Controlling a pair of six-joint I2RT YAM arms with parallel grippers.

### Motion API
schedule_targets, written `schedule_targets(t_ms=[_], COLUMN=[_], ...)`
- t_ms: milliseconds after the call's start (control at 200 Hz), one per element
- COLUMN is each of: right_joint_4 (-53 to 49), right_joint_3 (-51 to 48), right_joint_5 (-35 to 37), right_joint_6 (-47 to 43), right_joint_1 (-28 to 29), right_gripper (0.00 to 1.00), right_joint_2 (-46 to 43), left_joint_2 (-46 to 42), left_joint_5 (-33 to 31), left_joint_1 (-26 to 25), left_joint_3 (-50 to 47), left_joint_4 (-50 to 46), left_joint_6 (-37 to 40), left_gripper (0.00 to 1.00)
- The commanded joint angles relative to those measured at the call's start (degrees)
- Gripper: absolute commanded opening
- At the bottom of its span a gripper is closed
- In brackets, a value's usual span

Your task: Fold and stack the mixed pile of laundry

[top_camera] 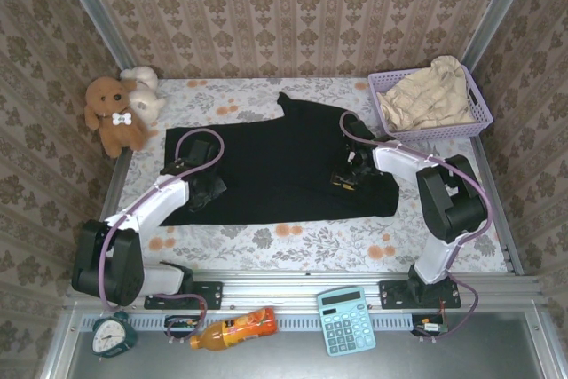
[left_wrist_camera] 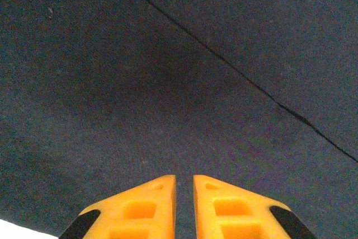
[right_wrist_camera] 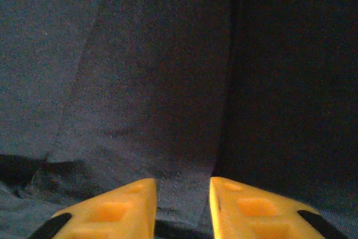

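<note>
The large black garment (top_camera: 275,166) lies spread flat across the middle of the table. My left gripper (top_camera: 209,193) is just above its left part. In the left wrist view the left gripper (left_wrist_camera: 184,180) stands open by a narrow slit over flat black cloth (left_wrist_camera: 140,82), crossed by a diagonal fold edge (left_wrist_camera: 240,76). My right gripper (top_camera: 344,179) is down on the garment's right part. Seen from the right wrist, the right gripper (right_wrist_camera: 183,183) is open, its fingers straddling a strip of black cloth (right_wrist_camera: 184,138) beside a vertical fold. The pale beige garment (top_camera: 430,95) sits crumpled in the basket.
The lavender mesh basket (top_camera: 479,117) stands at the back right corner. Brown and cream plush toys (top_camera: 115,113) sit at the back left. Along the near rail lie a clock (top_camera: 113,335), an orange bottle (top_camera: 235,329) and a calculator (top_camera: 346,319). Patterned walls enclose the table.
</note>
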Motion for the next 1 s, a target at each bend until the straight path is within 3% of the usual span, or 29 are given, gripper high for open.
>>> schedule_targets(t_ms=[0,105,160,500,565,615,705,770,995], right_joint_4=[0.88,0.85,0.87,-0.71,-4.79,-5.08,-4.33,-4.67,-4.59], right_joint_3=[1.35,2.36,3.63,16.6,17.55,15.51,11.84,10.62,11.53], right_joint_5=[0.82,1.03,1.02,1.21,2.72,4.05,5.81,6.55,6.58], right_joint_6=[1.1,1.29,1.46,0.51,-0.91,-1.68,-3.14,-4.59,-9.12], right_joint_1=[0.38,0.37,0.39,0.26,0.35,0.5,-0.34,-1.93,-4.53], right_gripper=[0.25,0.12,0.0,0.0,0.13,0.29,0.41,0.43,0.5], right_joint_2=[0.96,1.23,1.36,5.87,6.04,4.95,2.93,2.41,4.56], left_joint_2=[-0.22,-0.84,-1.44,-6.79,-7.78,-8.16,-7.88,-6.56,4.18], left_joint_5=[0.88,1.16,1.22,2.41,4.45,6.04,7.71,8.31,9.04], left_joint_1=[-0.39,-0.44,-0.52,-1.84,-2.86,-4.05,-7.54,-9.55,-14.86], left_joint_3=[-0.76,-1.48,-1.94,-3.32,-3.43,-3.61,-3.99,-4.04,-1.9], left_joint_4=[0.03,-0.14,-0.34,-1.63,-0.18,1.53,5.31,7.47,14.27], left_joint_6=[1.06,1.0,0.87,-0.34,-0.36,-0.22,0.47,0.53,-0.23], left_gripper=[0.16,0.15,0.15,0.15,0.24,0.42,0.63,0.67,0.66])
